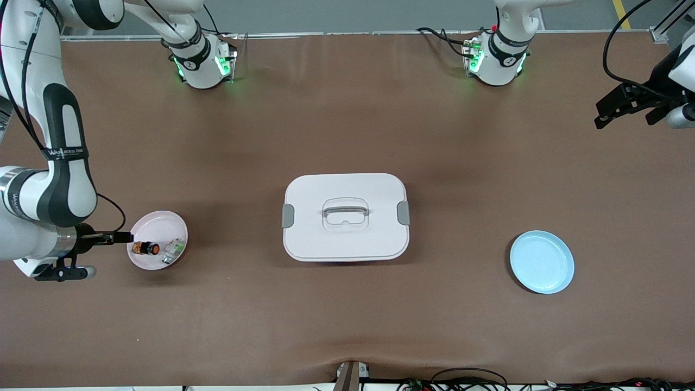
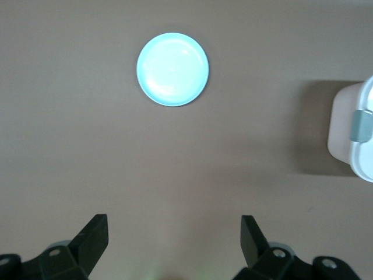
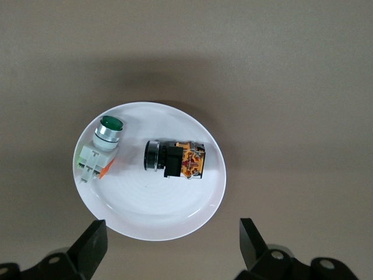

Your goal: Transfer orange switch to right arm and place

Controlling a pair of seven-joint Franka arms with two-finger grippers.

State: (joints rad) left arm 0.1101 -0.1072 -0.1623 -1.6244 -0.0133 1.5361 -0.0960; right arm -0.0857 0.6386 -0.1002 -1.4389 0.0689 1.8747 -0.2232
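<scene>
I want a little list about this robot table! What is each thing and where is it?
orange switch: lying on its side on the pink plate, beside the green switch
pink plate: toward the right arm's end of the table
white lidded box: middle of the table, lid on
blue plate: toward the left arm's end, nothing on it
right gripper: open, over the pink plate's edge
left gripper: open, over bare table, waiting
</scene>
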